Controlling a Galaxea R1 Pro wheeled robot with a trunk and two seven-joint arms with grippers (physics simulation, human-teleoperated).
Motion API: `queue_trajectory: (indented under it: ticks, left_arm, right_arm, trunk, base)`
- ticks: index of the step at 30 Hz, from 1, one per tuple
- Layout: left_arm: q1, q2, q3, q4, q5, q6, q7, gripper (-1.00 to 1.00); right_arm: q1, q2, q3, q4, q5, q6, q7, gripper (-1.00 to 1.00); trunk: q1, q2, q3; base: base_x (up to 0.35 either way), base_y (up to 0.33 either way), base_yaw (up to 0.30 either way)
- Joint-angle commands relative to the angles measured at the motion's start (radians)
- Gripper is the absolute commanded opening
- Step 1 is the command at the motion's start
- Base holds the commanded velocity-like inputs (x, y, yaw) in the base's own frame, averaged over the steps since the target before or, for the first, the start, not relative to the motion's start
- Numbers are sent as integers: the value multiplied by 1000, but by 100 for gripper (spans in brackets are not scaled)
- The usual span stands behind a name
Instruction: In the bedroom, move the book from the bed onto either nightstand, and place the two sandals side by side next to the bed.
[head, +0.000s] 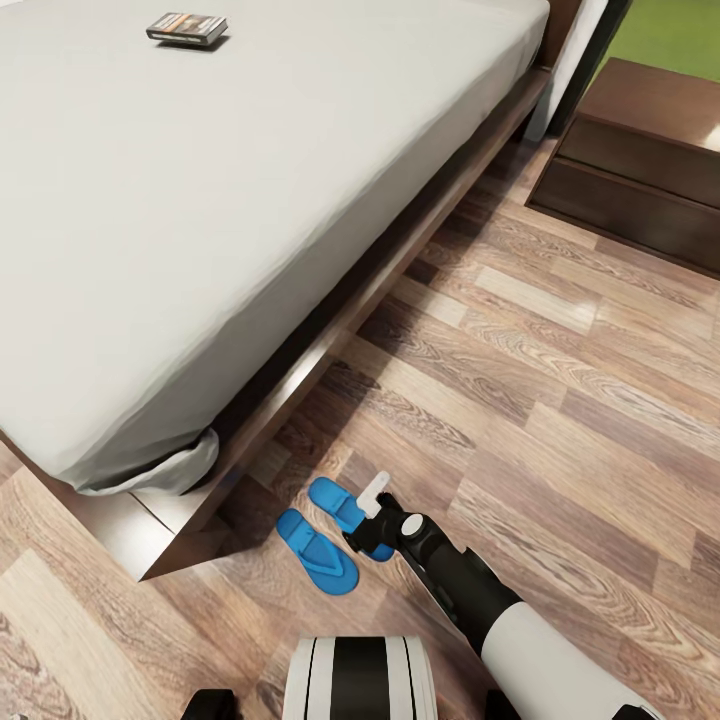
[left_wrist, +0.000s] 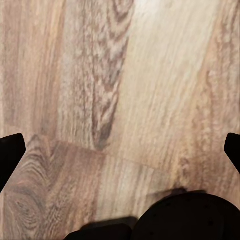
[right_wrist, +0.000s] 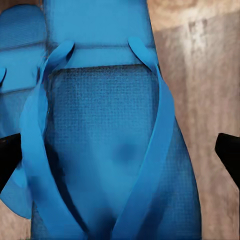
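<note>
My right jaws (head: 372, 520) hung low over the wood-plank floor (head: 560, 400), directly above the sandal (head: 348, 510) that lay farther from the bed frame's corner. In the right wrist view that sandal (right_wrist: 107, 150) lay between my two dark fingertips (right_wrist: 229, 152), which stood wide apart and touched nothing. The second sandal (head: 315, 552) lay just beside the first, roughly parallel to it, near the corner of the bed (head: 200, 200). Its edge (right_wrist: 20, 75) appeared alongside in the right wrist view.

The book (head: 187, 28) rested flat on the mattress, well apart from the sandals. The nightstand (head: 640, 170) stood beyond the bed's far end.

My left jaws (left_wrist: 120, 150) were spread, fingertips at opposite edges of the left wrist view, over bare floor planks (left_wrist: 120, 90).
</note>
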Motion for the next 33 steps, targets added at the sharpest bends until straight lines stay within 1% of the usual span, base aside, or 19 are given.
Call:
queue_trajectory:
  ticks: [1,13,17,19,22,23,25,26,28,29,31,32,33]
  left_arm:
    - [0,0,1,-2,6,3,5,100]
    - [0,0,0,-2,1,3,6,100]
    - [0,-1,0,-2,-2,2,6,100]
    - [0,-1,0,-2,-2,2,6,100]
    - [1,-2,0,-3,-2,1,6,100]
    - [1,-2,0,-3,-2,1,6,100]
    - [1,-3,0,-8,-2,1,6,100]
    - [1,-3,0,-8,-2,1,6,100]
    - [1,-4,0,-14,-3,1,6,100]
    - [1,-4,0,-14,-3,1,6,100]
    - [2,-5,0,-19,-3,1,6,100]
    - [2,-5,0,-19,-3,1,6,100]
    - [2,-5,0,-20,-3,1,6,100]
  right_arm:
    - [0,0,0,-2,11,4,6,100]
    - [0,-1,-2,-4,11,4,5,100]
    - [2,-5,-5,-32,8,4,11,100]
    - [4,-6,-5,-48,7,4,12,100]
    - [10,-13,-5,-128,4,11,20,100]
    - [10,-13,-5,-128,4,11,20,100]
    - [22,-27,-5,-201,2,20,37,100]
    - [22,-27,-5,-201,2,20,37,100]
    - [45,-49,-5,-283,2,39,55,100]
    - [45,-49,-5,-283,2,39,55,100]
    - [70,-72,-8,-368,2,71,69,100]
    - [70,-72,-8,-368,2,71,69,100]
    - [81,-82,-12,-408,1,90,74,100]
  trunk:
    - [0,0,-1]
    - [0,0,-1]
    - [0,0,-1]
    - [1,-1,-8]
    - [2,-1,-20]
    - [3,-2,-24]
    - [4,-2,-31]
    - [4,-2,-35]
    - [5,-3,-43]
    - [5,-3,-47]
    - [6,-4,-55]
    - [7,-4,-59]
    - [7,-4,-62]
  base:
    - [0,0,0]
    - [0,0,0]
    - [0,0,0]
    - [0,0,0]
    - [0,0,0]
    - [0,0,0]
    - [0,0,0]
    - [0,0,0]
    - [0,0,0]
    - [0,0,0]
    - [0,0,0]
    - [0,0,0]
    - [0,0,0]
